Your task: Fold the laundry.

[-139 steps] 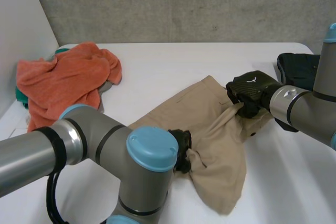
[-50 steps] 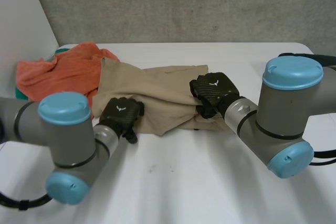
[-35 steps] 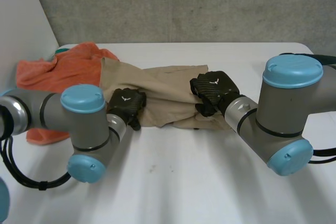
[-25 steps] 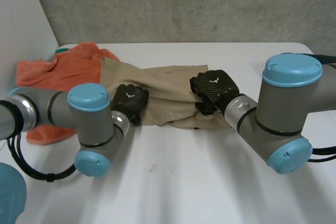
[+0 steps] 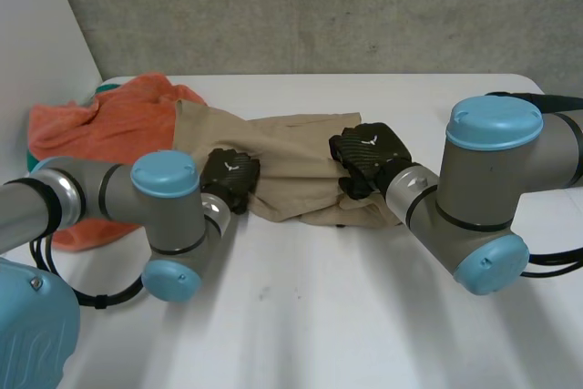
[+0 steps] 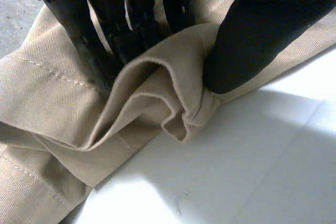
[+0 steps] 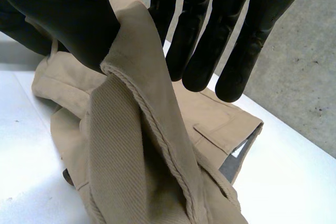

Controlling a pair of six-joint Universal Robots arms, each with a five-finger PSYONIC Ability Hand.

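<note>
Tan trousers [image 5: 291, 157] lie bunched across the middle of the table, their left end reaching the orange towel. My left hand [image 5: 230, 175] sits at the trousers' near-left edge. In the left wrist view its fingers [image 6: 121, 30] and thumb [image 6: 252, 35] pinch a raised fold of the tan cloth [image 6: 152, 93]. My right hand [image 5: 369, 157] rests on the trousers' right part. In the right wrist view a hemmed edge of the trousers [image 7: 142, 129] rises between its thumb [image 7: 68, 19] and fingers [image 7: 210, 35], which grip it.
A crumpled orange towel [image 5: 100, 134] lies at the far left, with a bit of teal cloth [image 5: 107, 88] behind it. A grey wall stands behind the table. Bare white tabletop [image 5: 319, 316] spreads in front of the trousers.
My left hand has stayed on the trousers' near-left edge and kept its grip on a fold. The right hand has kept its grip and place.
</note>
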